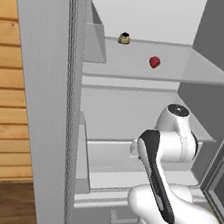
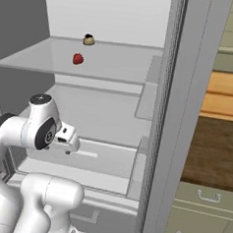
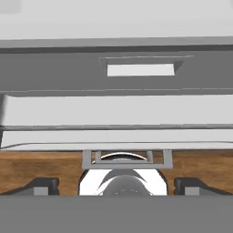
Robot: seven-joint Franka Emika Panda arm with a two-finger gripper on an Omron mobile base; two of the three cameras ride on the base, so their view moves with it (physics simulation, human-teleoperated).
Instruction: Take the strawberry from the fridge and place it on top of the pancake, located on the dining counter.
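The fridge (image 1: pixel 129 111) stands open in front of me, its white inside showing. The strawberry (image 1: pixel 154 62) (image 2: pixel 78 59), a tiny red fruit, lies on the upper pale shelf (image 2: pixel 117 64), well above my arm. My gripper (image 3: pixel 117 186) points down at the fridge's grey lower drawers (image 3: pixel 141 68). Its two dark fingertips (image 3: pixel 43 185) stand wide apart with nothing between them, so it is open. The pancake and the dining counter are out of view.
A small brown-and-cream jar (image 1: pixel 124 38) (image 2: pixel 88 39) sits further back on the same shelf. The open fridge door (image 1: pixel 35 98) (image 2: pixel 187 118) stands beside the compartment. Wooden panelling (image 1: pixel 5 94) lies to the left, pale drawers (image 2: pixel 206 198) to the right, a lower shelf (image 1: pixel 123 115) beneath.
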